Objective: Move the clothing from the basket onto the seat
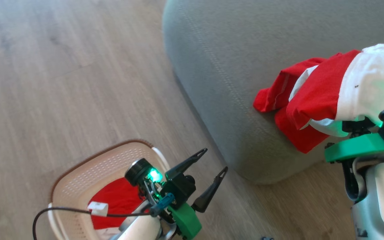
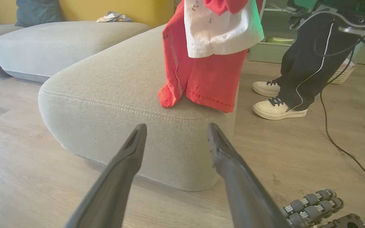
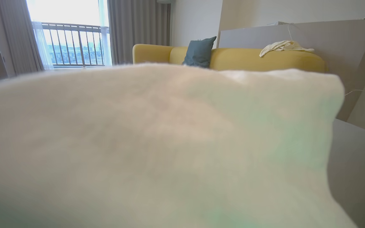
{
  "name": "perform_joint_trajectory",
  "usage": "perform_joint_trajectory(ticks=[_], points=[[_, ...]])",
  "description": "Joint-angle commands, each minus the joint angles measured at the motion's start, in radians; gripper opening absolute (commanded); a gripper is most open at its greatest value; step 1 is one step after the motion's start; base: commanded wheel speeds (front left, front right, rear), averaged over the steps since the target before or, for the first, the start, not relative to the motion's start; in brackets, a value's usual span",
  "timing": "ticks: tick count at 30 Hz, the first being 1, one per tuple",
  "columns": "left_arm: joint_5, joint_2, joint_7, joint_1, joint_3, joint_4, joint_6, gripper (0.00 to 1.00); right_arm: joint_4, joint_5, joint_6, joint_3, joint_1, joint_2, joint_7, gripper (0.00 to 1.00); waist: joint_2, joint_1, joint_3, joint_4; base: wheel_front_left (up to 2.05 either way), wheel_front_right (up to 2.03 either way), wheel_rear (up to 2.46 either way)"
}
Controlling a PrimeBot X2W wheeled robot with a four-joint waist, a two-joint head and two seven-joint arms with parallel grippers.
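Near: left gripper [image 1: 215, 159], fingers spread and empty, beside the basket [image 1: 78, 166]; a red garment [image 1: 118, 200] lies behind its fingertips, on the basket floor. Far: right gripper [image 1: 357, 126], clamped on a red-and-white garment [image 1: 315, 100] that hangs lengthwise, hem touching the seat [image 1: 218, 66] corner.

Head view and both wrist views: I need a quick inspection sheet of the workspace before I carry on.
Surface: grey-green seat, fabric touching one corner; wood floor around it.
Job's things: red-and-white garment hangs from the right gripper, hem on the seat's corner; red garment lies in the basket.
Clutter: pale cloth on the yellow sofa.
Grippers: left gripper open, empty, by the basket; right gripper shut on the red-and-white garment.
Cables: black cable across the basket; second cable on the floor.
Surroundings: person's legs beside the seat; blue-grey cushion.
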Motion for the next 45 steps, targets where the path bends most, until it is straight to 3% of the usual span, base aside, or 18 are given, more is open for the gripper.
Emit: perform_joint_trajectory(ticks=[1, 10, 18, 22, 33, 45], points=[[0.007, -0.007, -0.005, -0.041, 0.019, -0.035, 0.0, 1.0, -0.04, -0.008, 0.0, 0.011, -0.031, -0.005, -0.009, 0.0, 0.0, 0.0, 0.013, -0.036, 0.0, 0.0, 0.0], [0.013, -0.004, -0.005, -0.048, 0.015, -0.036, 0.0, 1.0, -0.05, -0.004, 0.0, -0.015, -0.025, 0.005, -0.009, 0.0, 0.0, 0.0, 0.032, -0.079, 0.0, 0.0, 0.0], [0.02, -0.001, -0.005, -0.067, 0.019, -0.045, 0.004, 1.0, -0.066, -0.006, 0.0, -0.046, -0.049, -0.009, -0.009, 0.0, 0.0, 0.0, 0.06, -0.07, 0.0, 0.0, 0.0], [0.023, 0.003, -0.005, -0.091, 0.032, -0.081, 0.013, 1.0, -0.103, 0.007, 0.0, -0.125, -0.115, -0.035, -0.009, 0.0, 0.0, 0.0, 0.104, -0.049, 0.0, 0.0, 0.0], [0.055, 0.046, -0.005, -0.189, 0.004, -0.137, 0.013, 1.0, -0.124, 0.036, 0.0, -0.261, -0.383, -0.199, -0.009, 0.0, 0.0, 0.0, 0.266, 0.042, 0.0, 0.0, 0.0], [0.063, 0.079, -0.005, -0.294, -0.054, -0.148, 0.017, 1.0, 0.168, 0.13, 0.0, -0.277, -0.659, -0.347, -0.009, 0.0, 0.0, 0.0, 0.434, 0.138, 0.0, 0.0, 0.0]])
